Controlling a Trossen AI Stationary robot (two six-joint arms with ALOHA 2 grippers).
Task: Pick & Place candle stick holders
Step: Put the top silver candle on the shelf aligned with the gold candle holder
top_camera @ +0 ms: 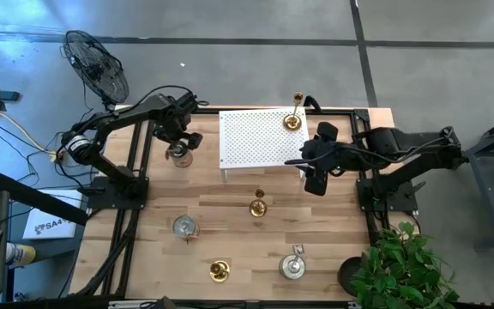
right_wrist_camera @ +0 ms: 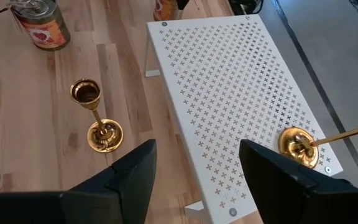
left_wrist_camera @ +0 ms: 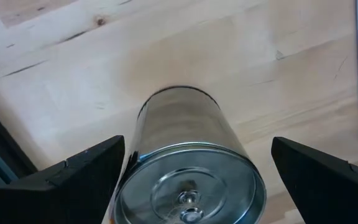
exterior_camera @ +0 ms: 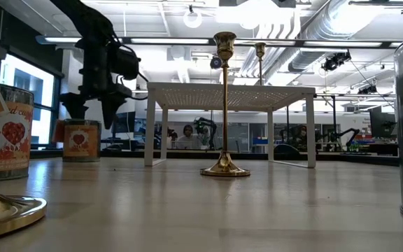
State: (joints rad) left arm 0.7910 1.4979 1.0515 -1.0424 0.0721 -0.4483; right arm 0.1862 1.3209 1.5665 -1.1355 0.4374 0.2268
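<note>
A squat silvery holder (left_wrist_camera: 185, 168) with a red label (exterior_camera: 81, 140) stands upright on the wooden table, left of the white rack (top_camera: 260, 137). My left gripper (top_camera: 178, 142) hangs open just above it, pointing down, one finger on each side (left_wrist_camera: 197, 149), apart from it. One slim gold candlestick (top_camera: 292, 120) stands on the rack's far right corner (right_wrist_camera: 298, 146). Another gold candlestick (top_camera: 258, 206) stands on the table in front of the rack (exterior_camera: 224, 105). My right gripper (top_camera: 316, 176) waits open and raised at the rack's right end (right_wrist_camera: 197, 162).
Nearer the front edge stand a silvery holder (top_camera: 184, 227), a gold candlestick (top_camera: 219, 271) and another silvery holder (top_camera: 292, 266). A potted plant (top_camera: 401, 266) is at the near right corner and a fan (top_camera: 97, 64) beyond the far left corner.
</note>
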